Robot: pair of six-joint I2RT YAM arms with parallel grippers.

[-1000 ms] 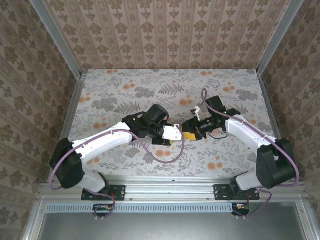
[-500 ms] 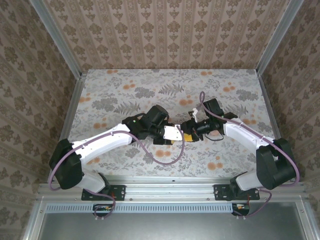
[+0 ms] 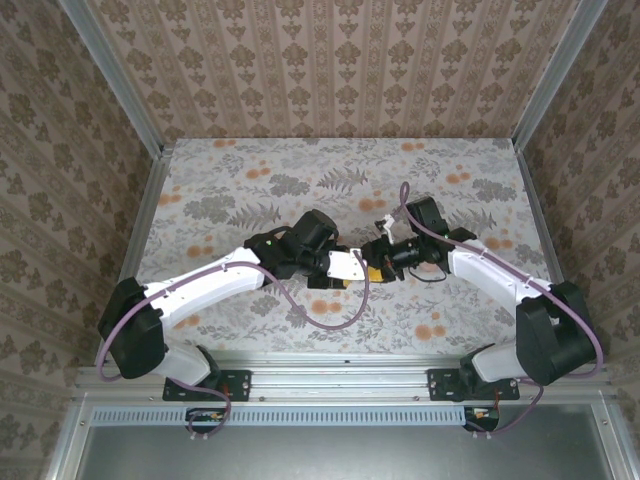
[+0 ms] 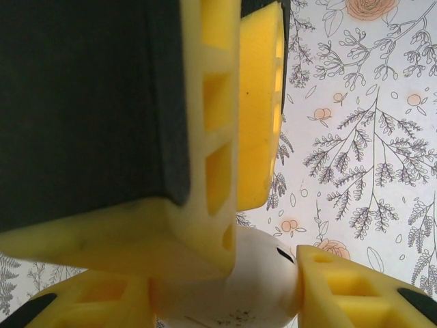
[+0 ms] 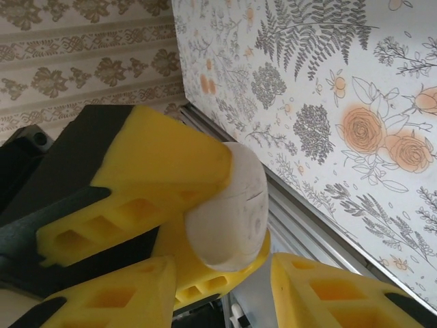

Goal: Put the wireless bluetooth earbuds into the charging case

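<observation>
The left pincer is clenched on the white charging case, its yellow fingers pressed against both sides of the rounded shell. The right pincer faces it head-on, its fingers parted just either side of the case. I cannot tell whether they pinch it or only flank it, since in the left wrist view one right finger looms in front and covers the top of the shell. The inside of the case is hidden, so whether the earbuds sit in it cannot be told; a short dark slit marks its skin. From above, the two arms come together over the middle of the floral bench, the case hard to make out between them, and a purple cable loops below the left wrist
</observation>
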